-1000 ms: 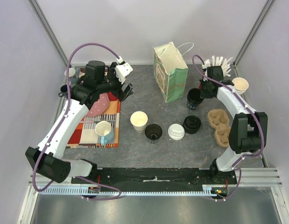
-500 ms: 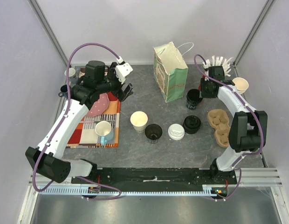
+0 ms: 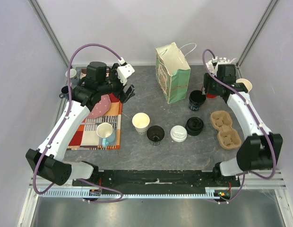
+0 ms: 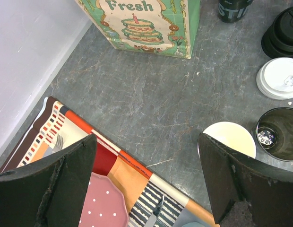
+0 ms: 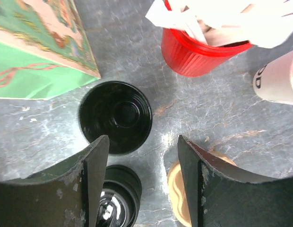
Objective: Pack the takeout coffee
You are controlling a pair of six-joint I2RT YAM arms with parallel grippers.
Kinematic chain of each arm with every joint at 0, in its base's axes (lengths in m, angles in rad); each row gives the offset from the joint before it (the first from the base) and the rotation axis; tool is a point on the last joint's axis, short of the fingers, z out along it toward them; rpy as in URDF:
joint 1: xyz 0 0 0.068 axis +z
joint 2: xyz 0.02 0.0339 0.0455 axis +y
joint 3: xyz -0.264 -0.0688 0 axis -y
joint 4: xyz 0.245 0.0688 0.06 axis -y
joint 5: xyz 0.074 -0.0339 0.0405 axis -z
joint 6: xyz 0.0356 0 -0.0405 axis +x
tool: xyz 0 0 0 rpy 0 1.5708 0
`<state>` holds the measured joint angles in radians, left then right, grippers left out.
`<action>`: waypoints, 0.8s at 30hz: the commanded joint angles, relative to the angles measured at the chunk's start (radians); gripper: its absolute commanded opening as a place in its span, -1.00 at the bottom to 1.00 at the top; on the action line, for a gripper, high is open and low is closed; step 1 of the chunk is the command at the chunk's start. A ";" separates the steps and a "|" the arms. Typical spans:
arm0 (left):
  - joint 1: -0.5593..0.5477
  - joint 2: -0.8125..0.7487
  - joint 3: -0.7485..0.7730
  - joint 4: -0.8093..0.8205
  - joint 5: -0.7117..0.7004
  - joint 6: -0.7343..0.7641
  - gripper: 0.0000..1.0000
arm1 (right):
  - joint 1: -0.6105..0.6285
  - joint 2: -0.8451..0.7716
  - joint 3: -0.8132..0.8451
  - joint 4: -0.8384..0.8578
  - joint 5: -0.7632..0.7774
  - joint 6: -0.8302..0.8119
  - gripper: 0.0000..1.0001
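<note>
**Top external view.** The right gripper (image 3: 209, 88) has parted its jaws from a closed hold and drawn back toward the rear right corner. The lidless black cup (image 3: 197, 100) it was at now stands free and upright on the table (image 3: 151, 101), just beside the paper bag (image 3: 173, 72). This cup is the coffee to be packed, and it still needs a lid. Packing proper appears not to have begun. A stack of loose white lids lies near the front centre, between an open black cup (image 3: 155, 134) and a stack of loose black lids (image 3: 194, 126). It is outside the bag and the cardboard cup carrier (image 3: 225, 128), and well apart from both grippers. The left gripper (image 3: 127, 90) hangs unchanged over the placemat (image 3: 90, 135).

**Left wrist view.** The left jaws stand wide apart and hold nothing. The stack of white lids (image 4: 281, 78) lies beyond the right-hand finger (image 4: 241, 184), outside the gap.

**Right wrist view.** The right jaws are partly spread and empty. The lidless black cup (image 5: 115, 116) sits just ahead of the near finger (image 5: 92, 184), not gripped. The stack of white lids is not in this view.
</note>
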<state>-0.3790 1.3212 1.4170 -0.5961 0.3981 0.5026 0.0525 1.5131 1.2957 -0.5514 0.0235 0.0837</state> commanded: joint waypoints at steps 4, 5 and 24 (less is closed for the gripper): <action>0.002 -0.053 -0.047 0.024 0.004 -0.012 0.87 | 0.079 -0.244 -0.088 -0.073 -0.081 -0.048 0.22; 0.002 -0.059 -0.067 0.025 0.002 -0.009 0.87 | 0.122 -0.292 -0.132 -0.076 -0.150 -0.092 0.22; 0.006 -0.050 -0.224 0.059 0.007 -0.029 0.83 | 0.569 -0.320 -0.328 -0.133 -0.411 -0.578 0.11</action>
<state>-0.3786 1.2716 1.2057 -0.5835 0.3977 0.5018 0.5358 1.1782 1.0069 -0.7555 -0.3401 -0.4267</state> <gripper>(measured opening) 0.918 0.539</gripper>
